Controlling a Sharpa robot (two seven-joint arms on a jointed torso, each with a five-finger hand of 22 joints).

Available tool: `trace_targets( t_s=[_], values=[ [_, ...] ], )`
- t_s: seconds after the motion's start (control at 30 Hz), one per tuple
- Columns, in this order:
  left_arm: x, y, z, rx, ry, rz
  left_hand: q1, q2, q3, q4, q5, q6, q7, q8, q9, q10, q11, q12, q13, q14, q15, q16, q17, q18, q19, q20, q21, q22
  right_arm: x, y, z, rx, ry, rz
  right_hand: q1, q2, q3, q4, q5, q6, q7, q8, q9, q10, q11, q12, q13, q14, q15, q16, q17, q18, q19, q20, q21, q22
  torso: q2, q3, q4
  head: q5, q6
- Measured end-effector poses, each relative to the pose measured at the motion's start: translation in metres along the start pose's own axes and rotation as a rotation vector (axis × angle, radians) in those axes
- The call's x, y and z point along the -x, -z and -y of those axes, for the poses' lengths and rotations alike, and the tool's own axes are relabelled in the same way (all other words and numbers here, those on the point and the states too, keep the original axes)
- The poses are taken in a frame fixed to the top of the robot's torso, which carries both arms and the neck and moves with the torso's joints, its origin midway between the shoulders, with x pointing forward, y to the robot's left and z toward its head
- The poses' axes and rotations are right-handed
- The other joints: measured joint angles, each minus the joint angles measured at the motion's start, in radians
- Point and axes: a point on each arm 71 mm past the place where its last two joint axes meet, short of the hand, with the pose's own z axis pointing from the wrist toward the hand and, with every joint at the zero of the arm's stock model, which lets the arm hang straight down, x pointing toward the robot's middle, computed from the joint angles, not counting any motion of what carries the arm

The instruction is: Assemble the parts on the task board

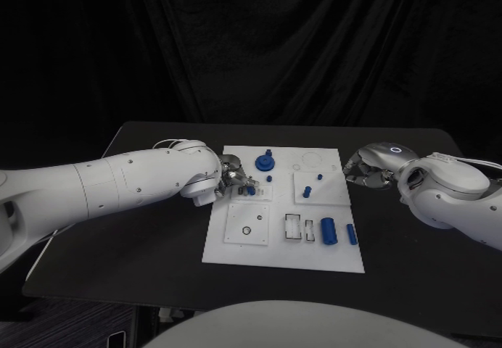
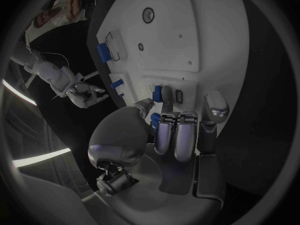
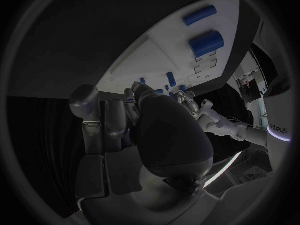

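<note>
White task board (image 1: 236,246) on a black table (image 1: 125,254), dotted with blue parts: a round knobbed piece (image 1: 265,161) at the far edge, a small peg (image 1: 307,191) mid-board, two cylinders (image 1: 328,230) near right. White arms, silver hands: left hand (image 1: 232,179), right hand (image 1: 364,172). Black curtain (image 1: 251,58) behind.

Task board (image 1: 236,246): smooth matt white plastic. Parts, e.g. large cylinder (image 1: 328,230): blue plastic, slight sheen. Table (image 1: 418,239): matt black. Left hand (image 1: 234,178): glossy silver metal-look. Backdrop (image 1: 251,58): black cloth.
</note>
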Motion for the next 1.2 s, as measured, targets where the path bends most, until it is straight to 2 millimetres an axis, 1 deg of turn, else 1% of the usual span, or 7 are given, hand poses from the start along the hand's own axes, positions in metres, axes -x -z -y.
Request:
trace_targets(
  t_s=[0.13, 0.4, 0.53, 0.7, 0.87, 1.07, 1.2],
  values=[
    [0.0, 0.0, 0.0, -0.001, 0.0, 0.0, 0.015, 0.004, 0.008, -0.019, 0.005, 0.0, 0.0, 0.0, 0.0, 0.0, 0.0, 0.0, 0.0, 0.0, 0.0, 0.0, 0.0, 0.0, 0.0, 0.0, 0.0, 0.002, 0.0, 0.0, 0.0, -0.001, 0.0, 0.0, 0.0, 0.0, 0.0, 0.0, 0.0, 0.0, 0.0, 0.0, 0.0, -0.004, 0.004, 0.0, -0.005, 0.0, 0.0, 0.0, 0.0, 0.0, 0.0, 0.0, 0.0, 0.0, 0.0, 0.0, -0.0001, 0.001, 0.0],
    [0.0, 0.0, -0.001, -0.003, 0.001, -0.001, 0.057, -0.001, 0.048, -0.068, 0.023, 0.0, 0.0, -0.004, 0.0, 0.0, 0.0, -0.004, 0.0, 0.0, 0.0, 0.0, 0.0, 0.0, 0.0, 0.0, -0.012, 0.005, 0.0, 0.0, 0.0, -0.003, 0.0, 0.0, 0.0, 0.0, 0.0, 0.0, 0.0, 0.0, 0.0, 0.0, 0.0, -0.004, 0.004, -0.006, -0.006, 0.0, 0.0, 0.0, 0.0, 0.0, 0.0, 0.0, 0.0, 0.0, 0.0, -0.0005, -0.0002, 0.002, 0.0],
    [0.0, 0.001, -0.001, -0.009, 0.003, 0.0, 0.073, -0.006, 0.077, -0.101, 0.066, 0.002, -0.002, -0.008, 0.002, 0.0, 0.0, -0.004, 0.0, 0.0, 0.0, 0.0, 0.0, 0.0, 0.0, 0.0, -0.012, 0.01, 0.0, 0.0, 0.0, -0.003, 0.0, 0.0, 0.0, 0.0, 0.0, 0.0, 0.0, 0.0, 0.0, 0.0, 0.0, -0.004, 0.004, -0.006, -0.006, 0.0, 0.0, 0.0, 0.0, 0.0, 0.0, 0.0, 0.0, 0.0, 0.0, -0.0004, -0.0002, 0.002, 0.0],
    [-0.002, 0.001, -0.001, -0.019, 0.007, 0.002, 0.083, -0.009, 0.105, -0.13, 0.089, 0.002, -0.006, -0.002, 0.007, 0.0, 0.0, -0.004, 0.0, 0.0, 0.0, 0.0, 0.0, 0.0, 0.0, 0.0, -0.011, 0.011, 0.0, 0.0, 0.001, -0.005, 0.001, -0.001, 0.0, 0.0, 0.003, -0.003, 0.0, 0.0, 0.0, 0.0, -0.001, -0.004, 0.004, -0.006, -0.007, 0.0, 0.0, 0.0, 0.0, 0.0, 0.0, 0.0, -0.006, 0.0, 0.0, -0.0004, -0.0001, 0.001, 0.0],
    [-0.004, 0.004, -0.003, -0.03, 0.018, 0.013, 0.09, -0.01, 0.109, -0.127, 0.098, 0.0, -0.007, -0.002, 0.009, 0.0, 0.0, -0.004, 0.0, 0.0, 0.0, 0.0, 0.0, 0.0, 0.002, -0.002, -0.015, 0.011, 0.0, 0.0, 0.001, -0.007, 0.001, -0.001, 0.0, 0.0, 0.003, -0.003, 0.0, 0.0, 0.0, 0.0, -0.001, -0.004, 0.004, -0.006, -0.008, 0.0, 0.0, 0.0, 0.0, 0.0, 0.0, 0.0, -0.006, 0.0, -0.001, -0.0001, -0.0001, 0.002, 0.0],
    [-0.009, 0.009, -0.008, -0.045, 0.042, 0.046, 0.09, -0.01, 0.129, -0.145, 0.104, 0.005, -0.013, 0.009, 0.016, 0.0, 0.0, -0.004, 0.0, 0.0, 0.0, 0.0, 0.0, 0.0, 0.007, -0.007, -0.013, 0.011, 0.0, 0.0, 0.003, -0.01, 0.001, -0.001, 0.0, 0.0, 0.003, -0.003, 0.0, 0.0, 0.0, 0.0, -0.001, -0.004, 0.004, -0.006, -0.008, 0.0, 0.0, 0.0, 0.0, 0.0, 0.0, 0.0, -0.006, 0.0, -0.001, 0.0002, -0.0002, 0.002, 0.0],
    [-0.011, 0.013, -0.015, -0.051, 0.067, 0.083, 0.084, -0.016, 0.149, -0.148, 0.142, 0.005, -0.013, 0.021, 0.027, 0.004, -0.004, -0.004, 0.0, 0.005, -0.004, 0.0, 0.0, 0.0, 0.018, -0.011, -0.01, 0.011, -0.001, 0.002, 0.005, -0.015, 0.001, -0.001, 0.0, 0.0, 0.003, -0.003, 0.0, 0.0, 0.0, 0.0, -0.001, -0.004, 0.004, -0.006, -0.008, 0.0, 0.0, 0.0, 0.0, 0.0, 0.0, 0.0, -0.006, 0.0, -0.001, 0.0002, -0.0001, 0.0, 0.0]
  ],
)
